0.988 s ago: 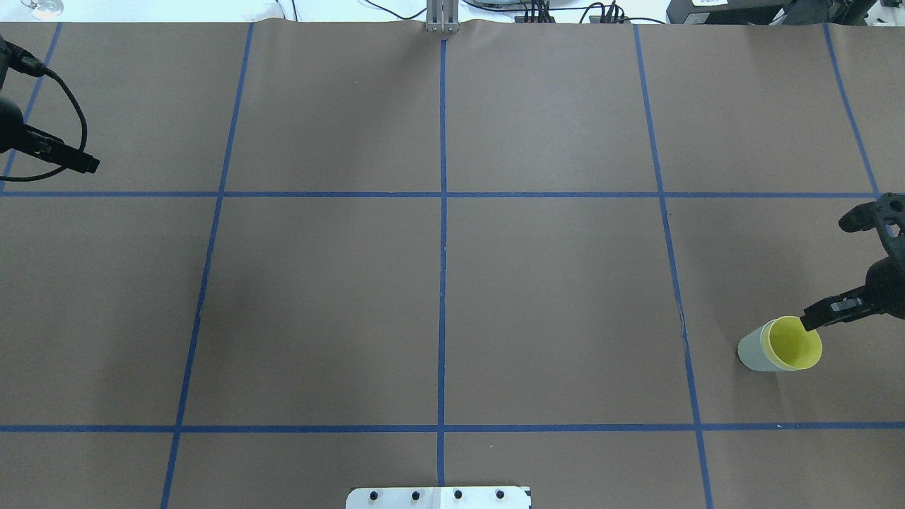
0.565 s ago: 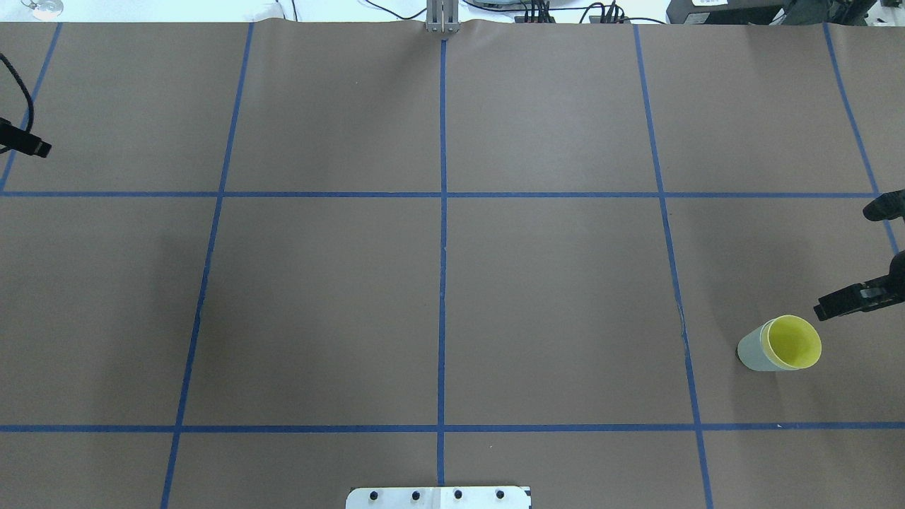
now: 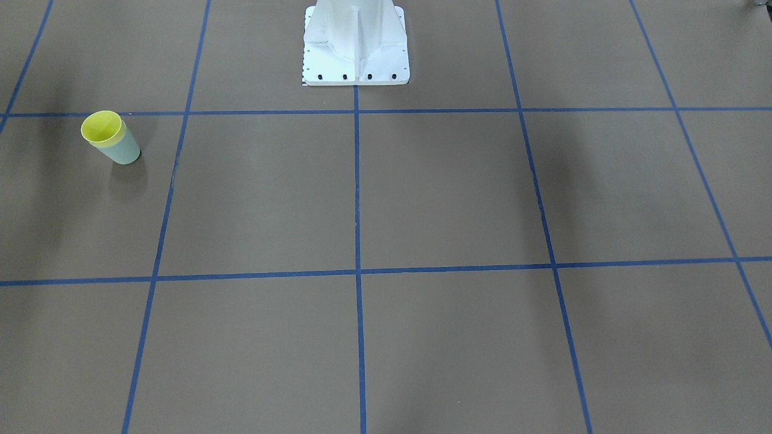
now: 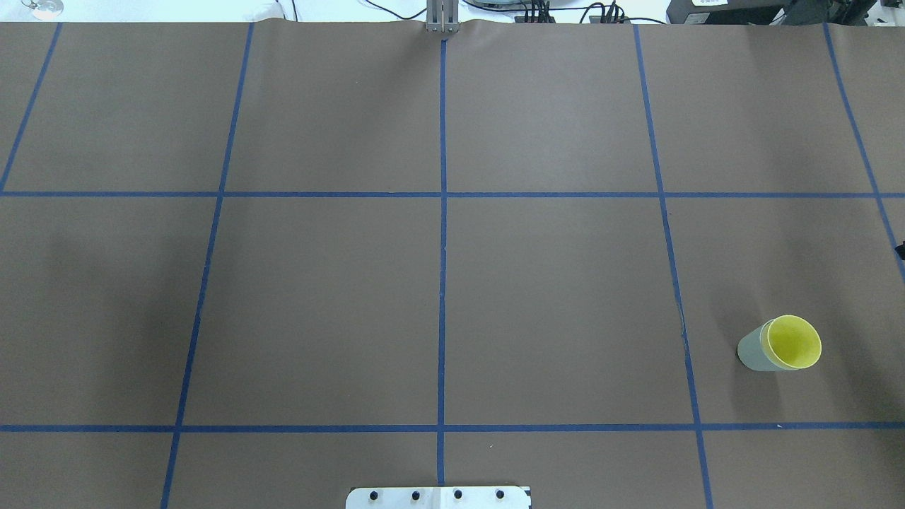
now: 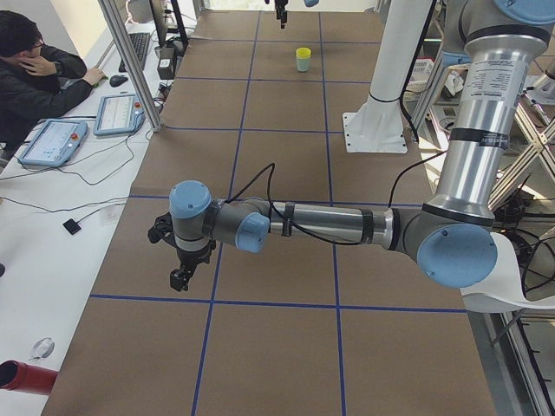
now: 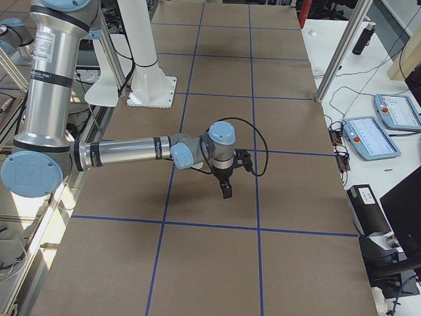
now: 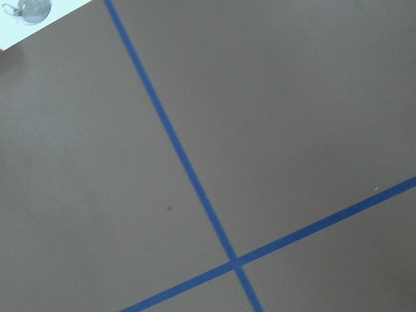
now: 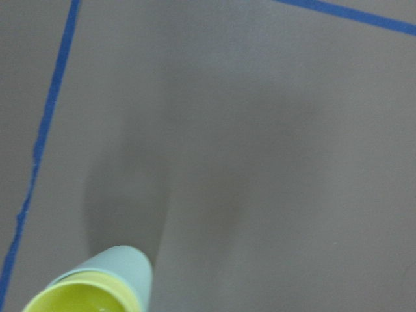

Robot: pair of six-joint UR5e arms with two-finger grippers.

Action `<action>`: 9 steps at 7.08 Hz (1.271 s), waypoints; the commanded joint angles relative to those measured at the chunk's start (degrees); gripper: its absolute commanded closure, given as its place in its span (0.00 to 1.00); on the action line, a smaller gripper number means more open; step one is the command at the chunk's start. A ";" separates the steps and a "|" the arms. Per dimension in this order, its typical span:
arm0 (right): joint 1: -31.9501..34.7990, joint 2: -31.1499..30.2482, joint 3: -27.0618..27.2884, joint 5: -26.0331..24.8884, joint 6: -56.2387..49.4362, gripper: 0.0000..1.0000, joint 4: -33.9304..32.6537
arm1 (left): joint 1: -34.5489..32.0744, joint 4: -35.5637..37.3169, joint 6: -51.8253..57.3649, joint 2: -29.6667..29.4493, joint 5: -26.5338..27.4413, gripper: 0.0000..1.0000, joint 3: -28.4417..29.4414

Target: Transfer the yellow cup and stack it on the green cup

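Note:
The yellow cup (image 4: 793,342) sits nested inside the green cup (image 4: 749,352), upright on the table at the near right. The pair also shows in the front-facing view, yellow cup (image 3: 101,128) in green cup (image 3: 126,152), and at the bottom of the right wrist view, yellow cup (image 8: 75,302) in green cup (image 8: 127,265). My right gripper (image 6: 226,192) hangs above the table, apart from the cups; I cannot tell if it is open. My left gripper (image 5: 180,279) hangs over the far left end; I cannot tell its state.
The white robot base (image 3: 356,48) stands at the table's near middle edge. Blue tape lines (image 4: 442,212) grid the brown table cover. An operator (image 5: 35,74) sits at a side desk with tablets (image 5: 54,141) beyond the far edge.
My right gripper has drawn back from the yellow cup's rim and left the overhead view to the right. My left gripper has left that view on the left. The cups have not moved.

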 commanded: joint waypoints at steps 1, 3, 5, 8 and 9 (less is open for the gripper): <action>10.41 3.61 -10.58 9.10 -5.62 0.00 0.02 | -3.68 7.05 3.19 1.07 0.21 0.00 0.73; 15.69 4.32 -10.54 9.76 -5.81 0.00 -4.86 | -5.53 6.20 2.05 6.07 0.21 0.00 0.39; 18.79 8.45 -5.55 8.89 -6.94 0.00 -18.48 | -5.45 6.10 1.70 6.36 0.21 0.00 0.12; 18.89 7.58 -5.44 9.15 -9.15 0.00 -18.88 | -5.45 6.01 -4.52 7.57 -0.14 0.00 -2.58; 18.89 7.23 -5.61 9.32 -9.06 0.00 -18.62 | -5.45 6.10 -4.89 9.59 -0.40 0.00 -5.47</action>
